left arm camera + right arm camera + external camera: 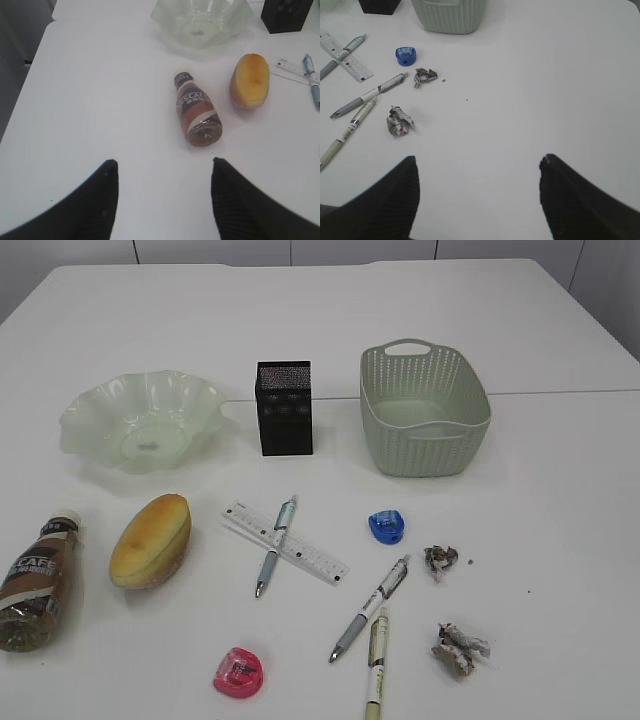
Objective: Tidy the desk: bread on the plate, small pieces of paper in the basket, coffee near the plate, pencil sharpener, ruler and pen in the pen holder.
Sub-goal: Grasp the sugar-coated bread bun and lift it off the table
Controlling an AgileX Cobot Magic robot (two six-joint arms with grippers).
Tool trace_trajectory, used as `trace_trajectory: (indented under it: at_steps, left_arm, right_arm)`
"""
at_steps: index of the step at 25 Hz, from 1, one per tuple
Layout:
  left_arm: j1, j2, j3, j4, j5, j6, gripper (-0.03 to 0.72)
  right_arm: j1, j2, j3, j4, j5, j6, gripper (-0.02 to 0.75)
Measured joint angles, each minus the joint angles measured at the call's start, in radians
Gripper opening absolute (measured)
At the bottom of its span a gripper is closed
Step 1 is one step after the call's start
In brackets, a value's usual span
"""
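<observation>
The bread (150,540) lies below the pale green plate (85,405). A coffee bottle (38,580) lies on its side at the left. A clear ruler (290,545) has a pen (275,545) lying across it. Two more pens (370,620) (375,665) lie lower. A blue sharpener (387,527) and a pink sharpener (238,673) rest on the table. Two paper scraps (440,560) (458,648) lie at the right. The black pen holder (285,408) and green basket (425,410) stand behind. My left gripper (162,167) is open, short of the bottle (196,109). My right gripper (477,162) is open over bare table.
The white table's (560,540) left edge shows in the left wrist view (30,75). The bread (249,80) and plate (170,25) lie beyond the bottle there. The right wrist view shows the scraps (400,121) and blue sharpener (406,55) to its left.
</observation>
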Motion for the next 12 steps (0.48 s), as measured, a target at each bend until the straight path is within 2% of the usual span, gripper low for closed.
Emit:
trace_trajectory:
  at_steps: [12]
  left_arm:
    - [0.000, 0.000, 0.000, 0.000, 0.000, 0.000, 0.434]
  right_arm:
    - [0.000, 0.000, 0.000, 0.000, -0.002, 0.000, 0.552]
